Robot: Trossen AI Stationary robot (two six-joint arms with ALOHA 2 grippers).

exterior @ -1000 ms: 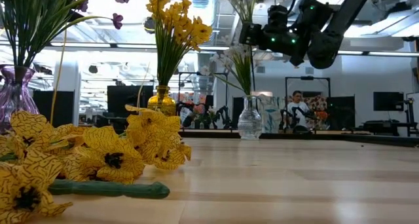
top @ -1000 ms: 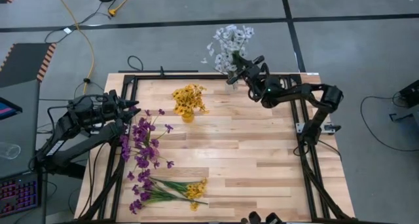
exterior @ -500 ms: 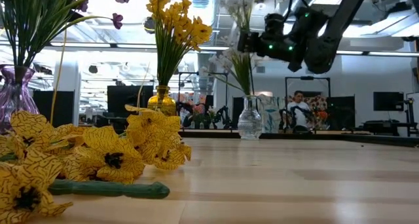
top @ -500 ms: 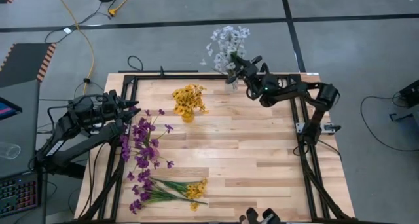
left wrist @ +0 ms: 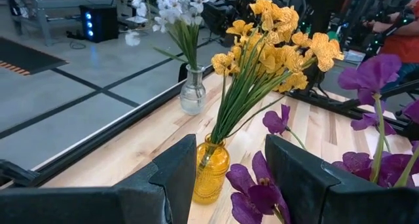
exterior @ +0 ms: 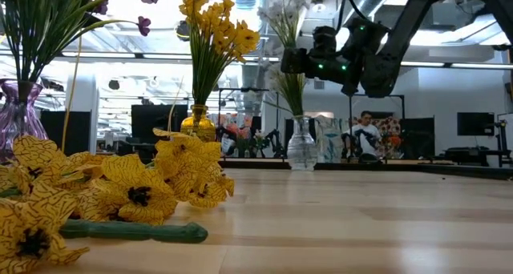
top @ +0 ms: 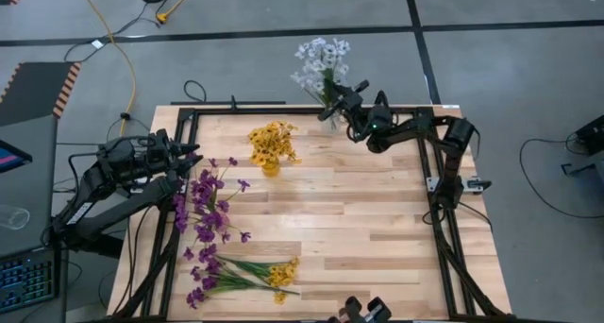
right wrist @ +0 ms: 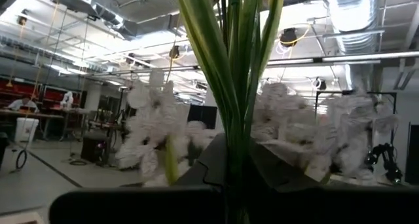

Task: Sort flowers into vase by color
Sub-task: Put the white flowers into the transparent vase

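Note:
A bunch of white flowers stands over the clear glass vase at the table's far edge. Its green stems reach down into the vase neck. My right gripper is shut on these stems above the vase. Yellow flowers stand in a yellow vase. Purple flowers rise from a purple vase at the left. My left gripper waits open beside the purple blossoms, its fingers touching nothing. My right gripper pinches the white flowers' bundled stems between its two fingers, well below the blossoms. The fingers come from the table's right side, slanting a little upward, and lie across the stems. The bunch stands nearly upright, its lower stem ends in the clear vase.
Loose purple and yellow flowers lie on the wood near the front edge, left of centre. A black frame runs round the table. The middle and right of the table top show bare wood. A person sits in the room behind.
My right gripper has sunk a little and gone toward the table's left edge, still shut on the white stems. The white bunch has gone with it, its blossoms now farther left and its stems lower over the clear vase.

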